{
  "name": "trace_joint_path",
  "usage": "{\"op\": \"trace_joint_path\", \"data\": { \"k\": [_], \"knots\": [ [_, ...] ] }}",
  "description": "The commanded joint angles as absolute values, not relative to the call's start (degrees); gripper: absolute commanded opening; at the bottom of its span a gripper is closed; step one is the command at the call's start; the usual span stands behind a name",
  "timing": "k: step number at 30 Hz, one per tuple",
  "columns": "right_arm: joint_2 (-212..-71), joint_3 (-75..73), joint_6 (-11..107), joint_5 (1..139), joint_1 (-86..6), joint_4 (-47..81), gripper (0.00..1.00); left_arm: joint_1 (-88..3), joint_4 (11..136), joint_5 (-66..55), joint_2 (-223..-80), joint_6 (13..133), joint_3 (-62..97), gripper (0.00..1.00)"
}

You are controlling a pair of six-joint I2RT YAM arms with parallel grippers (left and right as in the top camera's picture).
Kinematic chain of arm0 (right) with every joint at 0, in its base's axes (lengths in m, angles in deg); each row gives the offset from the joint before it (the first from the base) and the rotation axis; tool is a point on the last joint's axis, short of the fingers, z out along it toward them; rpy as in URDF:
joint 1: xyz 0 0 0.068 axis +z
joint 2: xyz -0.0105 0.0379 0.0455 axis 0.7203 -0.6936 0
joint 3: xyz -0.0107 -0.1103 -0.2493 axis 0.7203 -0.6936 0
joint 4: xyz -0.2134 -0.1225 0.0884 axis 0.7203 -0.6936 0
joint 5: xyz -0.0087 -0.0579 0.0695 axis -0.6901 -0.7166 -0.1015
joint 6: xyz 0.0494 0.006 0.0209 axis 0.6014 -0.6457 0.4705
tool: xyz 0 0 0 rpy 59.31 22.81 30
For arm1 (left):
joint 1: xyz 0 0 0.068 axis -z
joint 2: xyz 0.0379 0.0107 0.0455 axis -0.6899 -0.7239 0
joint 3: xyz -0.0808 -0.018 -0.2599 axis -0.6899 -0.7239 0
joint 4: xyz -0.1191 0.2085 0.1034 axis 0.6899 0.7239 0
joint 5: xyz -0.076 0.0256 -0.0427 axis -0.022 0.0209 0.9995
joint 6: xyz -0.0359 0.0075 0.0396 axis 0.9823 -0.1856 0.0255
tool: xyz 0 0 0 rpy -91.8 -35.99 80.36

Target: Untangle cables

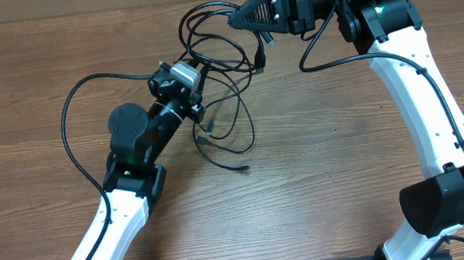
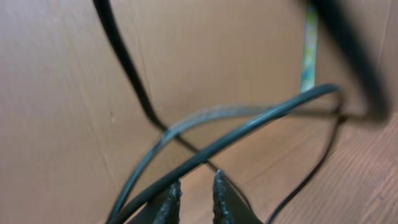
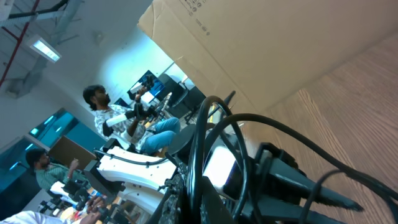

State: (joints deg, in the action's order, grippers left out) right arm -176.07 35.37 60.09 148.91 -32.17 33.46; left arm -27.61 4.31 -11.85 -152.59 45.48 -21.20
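Clump of cables (image 1: 219, 80) at table (image 1: 346, 179) 12 o'clock: light, limp, springy, prob slippery. L gripper (image 2: 194, 190) at its 8 o'clock, jaws narrow, grip unclear. R gripper (image 1: 239, 21) at 1 o'clock, closed, hold unclear. Best pinch near plug (image 1: 259, 58).

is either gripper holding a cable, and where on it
Right gripper is shut on the cables, at loops on the clump's far edge. Left gripper is nearly closed among strands; a hold cannot be told.
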Motion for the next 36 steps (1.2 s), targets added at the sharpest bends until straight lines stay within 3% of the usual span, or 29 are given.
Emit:
{"op": "trace_joint_path", "data": {
  "k": [1, 4, 7, 9, 11, 22, 26, 36],
  "knots": [
    [-175.0, 36.61, 60.82, 149.06, -31.95, 33.79, 0.04, -27.92, 1.06, -10.8, -152.26, 44.06, -20.78, 0.21],
    [-175.0, 36.61, 60.79, 149.06, -31.95, 33.81, 0.05, -27.92, -1.0, -10.78, -152.26, 44.06, -20.81, 0.25],
    [-175.0, 36.61, 60.82, 149.06, -31.95, 33.81, 0.05, -27.92, -1.78, -10.86, -152.26, 44.03, -20.78, 0.38],
    [-175.0, 36.61, 60.82, 149.06, -31.95, 33.81, 0.05, -27.92, -2.57, -10.97, -152.26, 44.03, -20.78, 0.58],
    [-175.0, 36.61, 60.84, 149.06, -31.95, 33.81, 0.05, -27.92, -3.53, -11.67, -152.26, 44.03, -20.78, 0.64],
    [-175.0, 36.61, 61.21, 149.54, -32.02, 33.79, 0.11, -27.96, -2.59, -27.63, -152.26, 44.06, -20.78, 0.62],
    [-175.0, 36.61, 61.21, 149.52, -32.02, 33.81, 0.11, -27.96, 3.13, -31.72, -152.26, 44.12, -20.81, 0.6],
    [-175.0, 36.57, 61.19, 149.45, -32.89, 33.96, 0.15, -27.96, 5.17, -31.58, -152.15, 45.85, -20.78, 0.62]
  ]
}}
